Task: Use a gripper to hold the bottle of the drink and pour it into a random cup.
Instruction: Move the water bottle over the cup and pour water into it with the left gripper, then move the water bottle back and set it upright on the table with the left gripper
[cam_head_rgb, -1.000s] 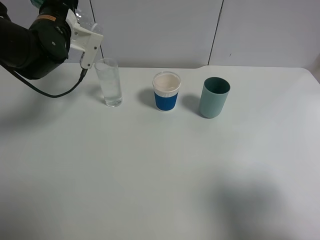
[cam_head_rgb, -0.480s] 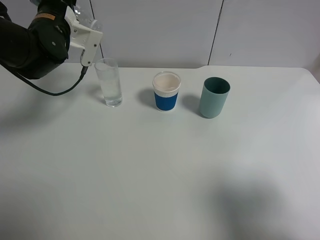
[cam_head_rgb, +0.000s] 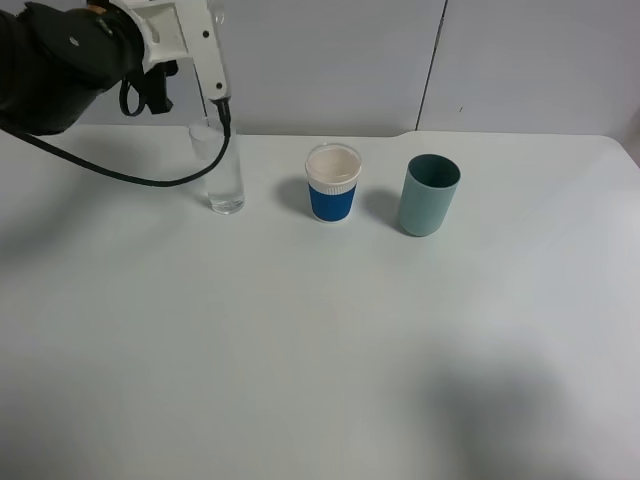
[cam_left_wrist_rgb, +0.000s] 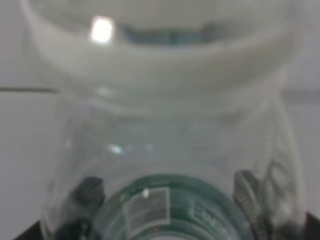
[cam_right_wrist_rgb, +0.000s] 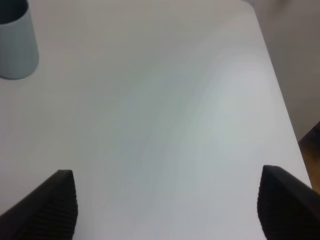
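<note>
**White tabletop, bottle gripped above the tall glass**

Pale wall panels back a white table (cam_head_rgb: 320, 380). From its middle, a tall narrow clear glass tumbler (cam_head_rgb: 225, 175) stands at eleven o'clock, a squat blue-and-white cup (cam_head_rgb: 333, 183) at twelve and a teal-green straight-sided cup (cam_head_rgb: 429, 194) at one. The black left arm's white plastic bracket (cam_head_rgb: 185, 25) hangs just above the tumbler, and a black cable (cam_head_rgb: 150, 180) loops in front of the glass. The bottle cannot be made out from here.

Seen from the left wrist, the left gripper (cam_left_wrist_rgb: 167, 200) is clenched on a small clear plastic bottle with a green label (cam_left_wrist_rgb: 165, 130); the dark fingers (cam_left_wrist_rgb: 87, 192) are blurred.

From the right wrist, the right gripper (cam_right_wrist_rgb: 172, 205) is spread wide and released over bare table, well apart from the teal-green cup (cam_right_wrist_rgb: 17, 45).

Likely risks: a neck off-centre over so narrow a rim would spill, and the bracket or cable brushing the tall glass could topple it
</note>
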